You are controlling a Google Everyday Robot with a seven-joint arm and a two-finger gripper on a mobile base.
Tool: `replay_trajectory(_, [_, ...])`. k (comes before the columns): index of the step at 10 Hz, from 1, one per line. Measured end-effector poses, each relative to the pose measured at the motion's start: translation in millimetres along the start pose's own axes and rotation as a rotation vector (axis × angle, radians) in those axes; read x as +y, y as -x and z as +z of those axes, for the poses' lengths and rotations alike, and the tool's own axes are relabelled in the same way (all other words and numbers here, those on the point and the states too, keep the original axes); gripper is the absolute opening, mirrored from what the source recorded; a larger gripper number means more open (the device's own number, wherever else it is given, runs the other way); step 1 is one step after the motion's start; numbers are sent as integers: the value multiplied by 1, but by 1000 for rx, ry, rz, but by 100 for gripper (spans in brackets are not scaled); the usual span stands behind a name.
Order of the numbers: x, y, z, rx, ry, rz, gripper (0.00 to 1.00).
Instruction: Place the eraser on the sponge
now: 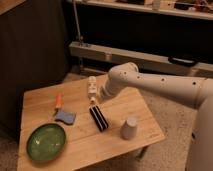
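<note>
Our eraser (99, 118) lies on the bench (42, 97) near the sponge (65, 117), apart from it — so the placing remains. The hand (95, 98) hangs by the eraser's far end; spread or pressed together, we cannot tell.

Counted on the one table (85, 150): one eraser (98, 118), one sponge (65, 117), one green plate (46, 141), one orange marker (59, 100). Also one small white bottle (92, 86) and one pale cup (129, 128). One arm (150, 85) with one tool (95, 100), high over the table just by the far end of the eraser.
</note>
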Motion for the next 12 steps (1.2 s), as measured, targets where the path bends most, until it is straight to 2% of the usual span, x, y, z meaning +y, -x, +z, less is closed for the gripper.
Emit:
replay_trajectory(3, [20, -5, 11, 42, -5, -13, 68])
replay_trajectory(5, [41, -18, 37, 91, -26, -24, 70])
replay_trajectory(6, [43, -21, 48, 107, -37, -26, 70])
replay_trajectory(9, [27, -27, 75, 119, -68, -30, 70])
replay_trajectory(12, [4, -31, 79, 126, -116, -13, 70])
